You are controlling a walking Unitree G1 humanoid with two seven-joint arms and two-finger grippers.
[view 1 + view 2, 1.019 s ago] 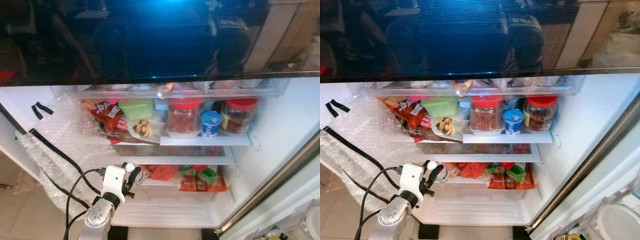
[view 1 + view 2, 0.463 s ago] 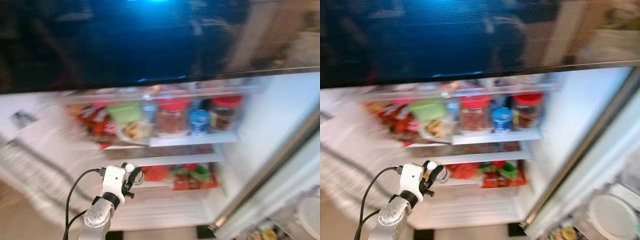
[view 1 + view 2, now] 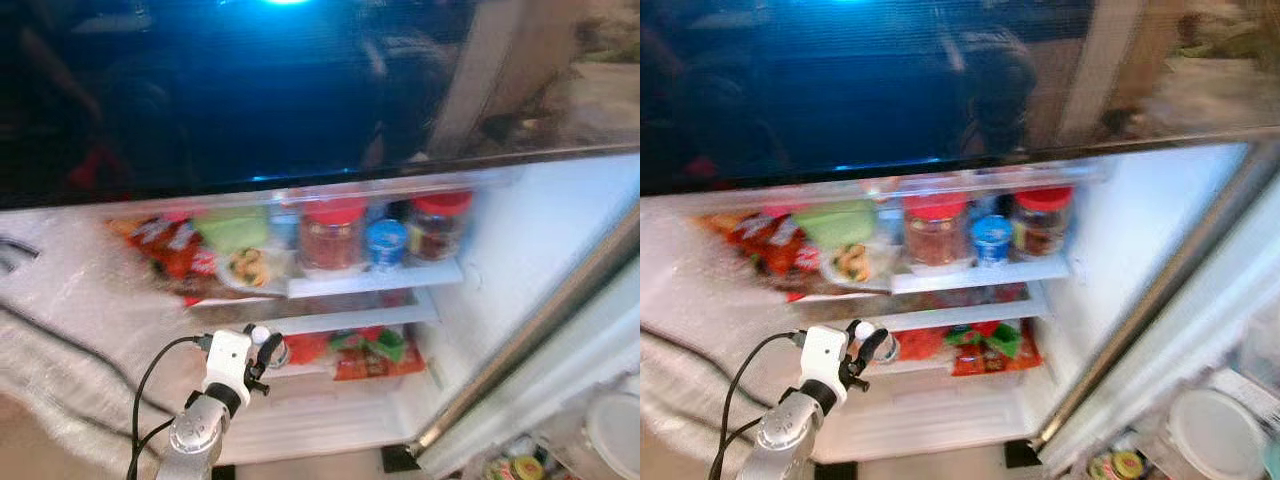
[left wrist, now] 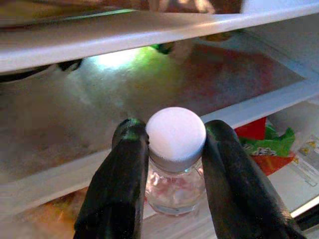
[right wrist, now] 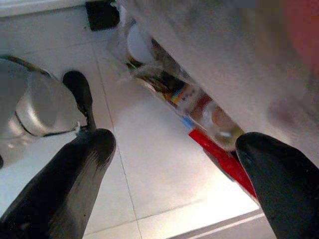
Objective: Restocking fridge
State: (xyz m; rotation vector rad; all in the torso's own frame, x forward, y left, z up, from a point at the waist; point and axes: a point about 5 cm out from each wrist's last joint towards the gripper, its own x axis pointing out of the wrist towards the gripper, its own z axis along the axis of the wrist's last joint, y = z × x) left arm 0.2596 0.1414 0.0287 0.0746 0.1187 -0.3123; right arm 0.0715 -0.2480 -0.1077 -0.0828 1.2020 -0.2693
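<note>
My left gripper (image 4: 175,135) is shut on a small glass jar (image 4: 175,149) with a white screw lid, one black finger on each side of the neck. In the left eye view the jar (image 3: 262,337) is held at the front of the open fridge's lower shelf (image 3: 340,322), left of some red and green packets (image 3: 368,352). The shelf above carries two red-lidded jars (image 3: 332,232), a blue cup (image 3: 385,240), a green tub (image 3: 232,228) and red snack bags (image 3: 170,250). My right gripper (image 5: 174,149) hangs open above a tiled floor.
The fridge door's edge (image 3: 540,335) runs diagonally at the right. Bubble wrap (image 3: 70,310) with a black cable across it covers the left side. Tins and a white lid (image 3: 1210,430) sit in the fridge door's bin at the lower right. A dark glossy panel (image 3: 250,80) hangs over the fridge.
The camera has swung to the right, so the fridge's contents sit further left in the picture. My left gripper still holds the jar by the lower shelf.
</note>
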